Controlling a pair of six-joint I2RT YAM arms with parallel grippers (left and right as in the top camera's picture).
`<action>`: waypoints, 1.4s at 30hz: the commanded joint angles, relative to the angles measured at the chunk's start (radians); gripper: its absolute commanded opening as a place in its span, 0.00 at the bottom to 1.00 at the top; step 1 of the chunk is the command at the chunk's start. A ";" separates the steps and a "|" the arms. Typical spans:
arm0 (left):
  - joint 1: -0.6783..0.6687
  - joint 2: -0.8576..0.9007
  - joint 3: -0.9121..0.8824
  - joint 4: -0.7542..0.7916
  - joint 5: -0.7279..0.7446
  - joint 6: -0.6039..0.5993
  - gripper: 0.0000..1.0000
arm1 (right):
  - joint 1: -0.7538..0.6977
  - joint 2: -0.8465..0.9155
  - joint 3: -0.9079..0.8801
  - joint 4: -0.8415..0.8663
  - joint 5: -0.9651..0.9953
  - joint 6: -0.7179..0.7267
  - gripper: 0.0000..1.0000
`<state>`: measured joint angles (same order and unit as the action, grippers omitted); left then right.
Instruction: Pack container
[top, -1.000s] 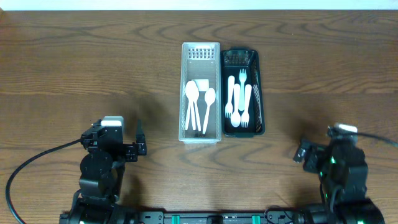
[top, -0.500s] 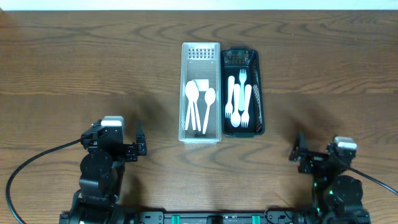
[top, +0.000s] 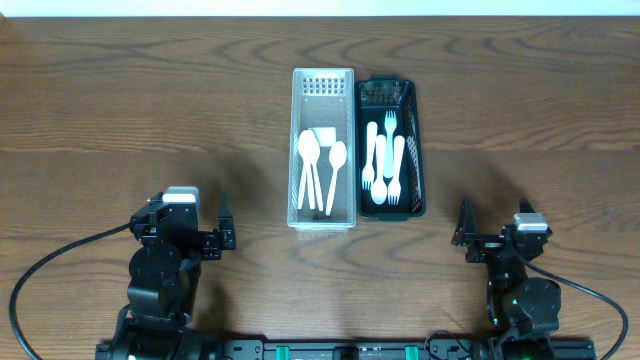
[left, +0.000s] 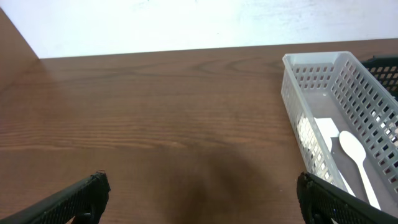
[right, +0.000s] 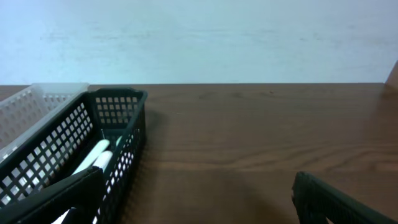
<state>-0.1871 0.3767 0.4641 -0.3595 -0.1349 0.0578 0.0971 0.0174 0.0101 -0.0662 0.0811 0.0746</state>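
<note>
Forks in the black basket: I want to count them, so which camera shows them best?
Overhead: the forks lie fully exposed inside the black basket. The right wrist view catches only white handles behind the mesh wall. The left wrist view shows just the basket's corner, no forks.

A dark wooden table (top: 150, 100) with strong grain carries two long, narrow perforated baskets at its middle. The white plastic basket (top: 322, 86) sits on the left and the black plastic basket (top: 386, 92) on the right, side by side and touching. A black cable (top: 30, 290) loops over the near left corner.
</note>
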 joint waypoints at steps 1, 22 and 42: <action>-0.005 -0.005 -0.006 0.001 -0.005 0.017 0.98 | 0.014 -0.005 -0.005 -0.002 -0.022 -0.024 0.99; -0.005 -0.005 -0.006 0.001 -0.005 0.017 0.98 | 0.014 -0.005 -0.005 -0.002 -0.022 -0.024 0.99; -0.003 -0.342 -0.103 -0.219 0.052 -0.056 0.98 | 0.014 -0.005 -0.005 -0.002 -0.022 -0.024 0.99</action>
<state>-0.1871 0.0902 0.4175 -0.5930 -0.1001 0.0299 0.0971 0.0177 0.0097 -0.0666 0.0662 0.0658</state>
